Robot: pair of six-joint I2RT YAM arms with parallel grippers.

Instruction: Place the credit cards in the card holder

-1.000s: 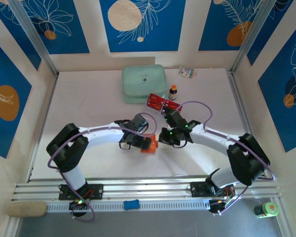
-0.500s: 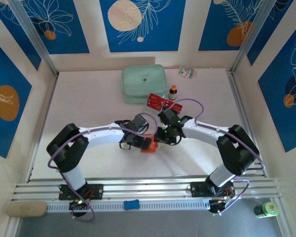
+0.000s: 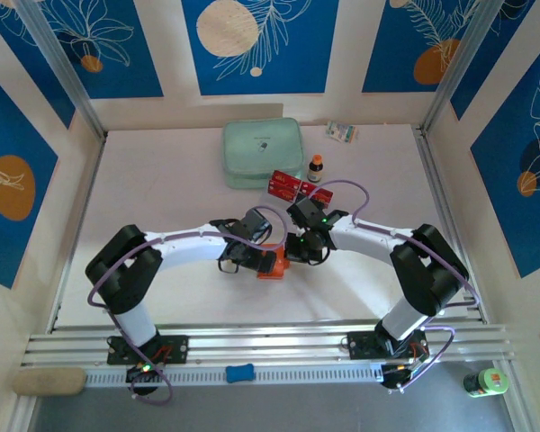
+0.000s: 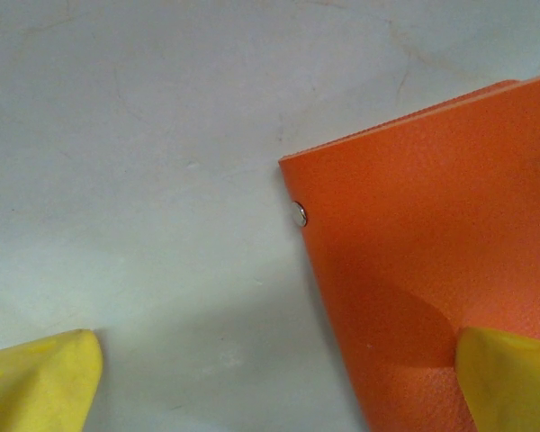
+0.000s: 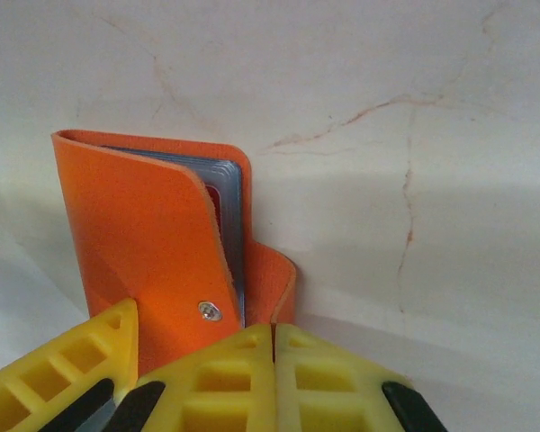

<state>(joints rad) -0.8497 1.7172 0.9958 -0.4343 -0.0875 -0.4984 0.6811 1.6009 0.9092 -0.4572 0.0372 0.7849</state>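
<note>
The orange card holder (image 3: 272, 263) lies mid-table between both arms, part-folded, its snap (image 5: 210, 311) on the cover and grey pockets (image 5: 231, 216) inside. A red sliver of a card (image 5: 215, 209) shows among the pockets. More red credit cards (image 3: 288, 187) lie by the pouch. My left gripper (image 4: 279, 396) is open and straddles the holder's edge (image 4: 414, 270); one fingertip (image 4: 508, 378) rests on the cover, the other (image 4: 36, 382) is over the table. My right gripper (image 5: 273, 337) is shut, its tips against the holder's curled flap (image 5: 274, 279); whether the flap is pinched I cannot tell.
A mint-green zipped pouch (image 3: 262, 153) sits at the back, with a small brown bottle (image 3: 316, 167) and a small packet (image 3: 343, 132) to its right. A green can (image 3: 486, 382) stands outside the rail at the near right.
My right arm has moved slightly, lowering its gripper beside the holder, and its jaws have closed. The left arm and the holder have stayed put.
</note>
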